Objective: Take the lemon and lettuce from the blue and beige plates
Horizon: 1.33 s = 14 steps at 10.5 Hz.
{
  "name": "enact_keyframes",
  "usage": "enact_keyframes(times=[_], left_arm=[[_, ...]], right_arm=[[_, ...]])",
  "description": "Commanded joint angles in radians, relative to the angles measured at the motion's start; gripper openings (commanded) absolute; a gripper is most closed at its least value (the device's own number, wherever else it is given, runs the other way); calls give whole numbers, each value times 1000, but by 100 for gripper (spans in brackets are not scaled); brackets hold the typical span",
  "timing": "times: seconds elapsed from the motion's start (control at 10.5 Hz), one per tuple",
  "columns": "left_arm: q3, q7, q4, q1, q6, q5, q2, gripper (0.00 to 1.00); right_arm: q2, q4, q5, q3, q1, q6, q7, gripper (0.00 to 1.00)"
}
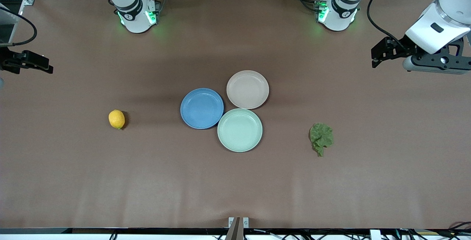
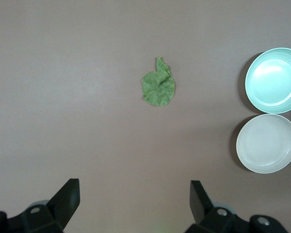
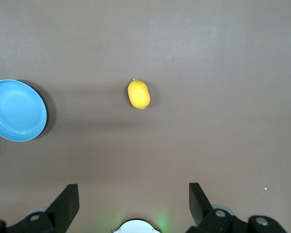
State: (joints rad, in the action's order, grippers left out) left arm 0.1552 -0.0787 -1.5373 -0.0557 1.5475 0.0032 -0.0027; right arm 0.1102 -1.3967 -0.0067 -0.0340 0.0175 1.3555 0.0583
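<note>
The lemon [image 1: 116, 119] [image 3: 138, 93] lies on the bare table toward the right arm's end, off any plate. The lettuce [image 1: 321, 138] [image 2: 158, 86] lies on the table toward the left arm's end. In the middle sit the blue plate [image 1: 201, 108] [image 3: 17, 110] and the beige plate [image 1: 247, 89] [image 2: 267, 143], both with nothing on them. My left gripper [image 1: 375, 57] [image 2: 135, 199] hangs open above the table at its own end. My right gripper [image 1: 48, 69] [image 3: 134, 201] hangs open and holds nothing at the right arm's end.
A pale mint-green plate [image 1: 240, 130] [image 2: 274, 80] touches the blue and beige plates, nearer to the front camera. The arms' bases [image 1: 137, 13] [image 1: 336, 10] stand along the table's back edge.
</note>
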Motion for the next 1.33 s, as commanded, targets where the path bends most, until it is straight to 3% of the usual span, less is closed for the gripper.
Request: enact_keyframes(times=[0.0,0.57,1.23], left_arm=[[1,8,12,1,0,-12,6,100],[1,7,12,-3,0,-11,7,100],[1,7,11,-3,0,-12,10,100]], right_arm=[[0,-8,4,-24,-45,17,-11,100],[-15,-61,4,-30,-60,123,-9,100],[-9,-58,22,-30,-64,131,-9,100]])
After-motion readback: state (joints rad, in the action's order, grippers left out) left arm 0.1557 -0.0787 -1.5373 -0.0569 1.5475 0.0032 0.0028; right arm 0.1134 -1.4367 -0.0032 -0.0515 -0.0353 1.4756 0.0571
